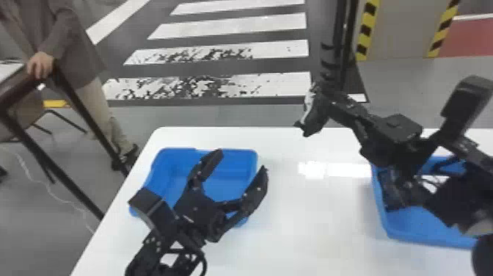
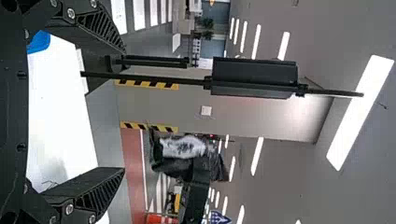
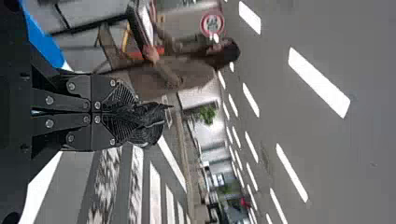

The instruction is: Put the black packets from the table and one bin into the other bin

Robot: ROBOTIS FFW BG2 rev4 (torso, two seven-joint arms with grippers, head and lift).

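In the head view my right gripper (image 1: 327,98) is raised above the table's far edge, shut on a black packet (image 1: 311,112) that hangs from its tips. The right wrist view has this gripper (image 3: 135,112) with the crumpled packet (image 3: 150,125) between its fingertips. My left gripper (image 1: 243,158) stands open over the left blue bin (image 1: 234,156); its spread fingers in the left wrist view (image 2: 124,112) have nothing between them. The right blue bin (image 1: 422,224) lies partly behind the right arm. Dark shapes there could be packets or arm; I cannot tell which.
Both bins sit on a white table (image 1: 315,220), with a stretch of tabletop between them. A dark metal frame (image 1: 79,106) stands on the floor beyond the table's left edge, with a person's hand on it.
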